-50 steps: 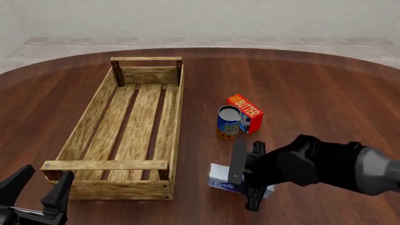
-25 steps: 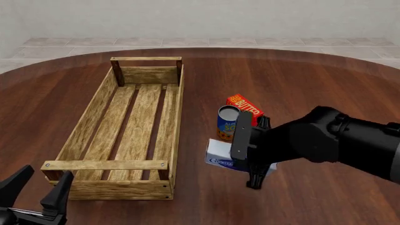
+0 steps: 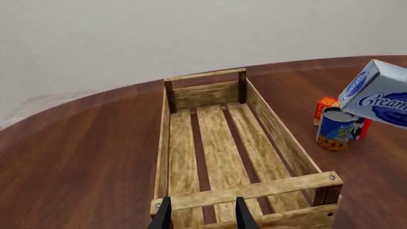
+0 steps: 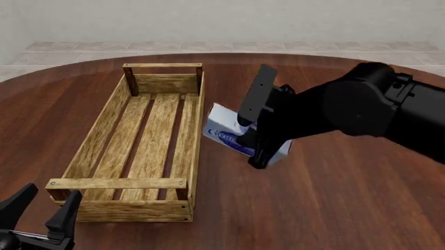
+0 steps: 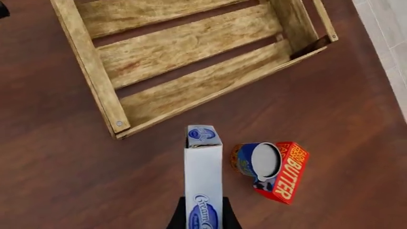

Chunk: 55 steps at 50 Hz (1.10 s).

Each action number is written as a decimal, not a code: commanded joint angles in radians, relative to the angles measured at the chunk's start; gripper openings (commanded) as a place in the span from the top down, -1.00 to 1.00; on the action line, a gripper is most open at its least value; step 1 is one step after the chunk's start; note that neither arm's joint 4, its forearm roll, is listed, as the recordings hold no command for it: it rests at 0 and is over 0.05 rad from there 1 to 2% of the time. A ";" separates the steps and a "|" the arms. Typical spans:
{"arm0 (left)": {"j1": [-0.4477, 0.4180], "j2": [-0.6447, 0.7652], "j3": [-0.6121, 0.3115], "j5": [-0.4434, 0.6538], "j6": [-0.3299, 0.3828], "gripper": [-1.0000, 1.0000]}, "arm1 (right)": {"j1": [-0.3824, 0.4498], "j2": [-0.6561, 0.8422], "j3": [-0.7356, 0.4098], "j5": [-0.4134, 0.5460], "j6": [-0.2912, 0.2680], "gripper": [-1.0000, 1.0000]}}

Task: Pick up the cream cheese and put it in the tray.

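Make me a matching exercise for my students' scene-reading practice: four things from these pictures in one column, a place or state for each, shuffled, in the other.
Things:
1. cream cheese
2. tray
3. can
4. left gripper

Places or states:
A. open, low near the tray's near end
B. standing on the table against the butter box
C. held in the air by the right gripper
D. lying on the table with nothing inside

Pairs: 1-C, 2-D, 3-B, 4-A
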 commanded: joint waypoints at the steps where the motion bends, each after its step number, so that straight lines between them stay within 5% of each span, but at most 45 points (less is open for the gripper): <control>1: 0.007 0.019 0.000 -0.012 0.000 -1.00 | 0.067 0.020 -0.095 -0.003 0.157 1.00; 8: 0.006 0.020 0.000 -0.011 0.002 -1.00 | 0.066 0.040 -0.133 -0.037 0.214 1.00; 19: 0.005 0.027 0.000 -0.016 0.003 -1.00 | 0.095 0.046 -0.182 -0.087 0.398 1.00; 24: 0.004 0.019 0.000 -0.009 0.004 -1.00 | 0.086 0.057 -0.183 -0.113 0.394 1.00; 48: 0.002 0.009 0.000 -0.002 0.001 -1.00 | 0.149 0.182 -0.306 -0.166 0.578 1.00; 55: 0.003 0.008 0.000 -0.002 -0.001 -1.00 | 0.159 0.244 -0.379 -0.163 0.589 1.00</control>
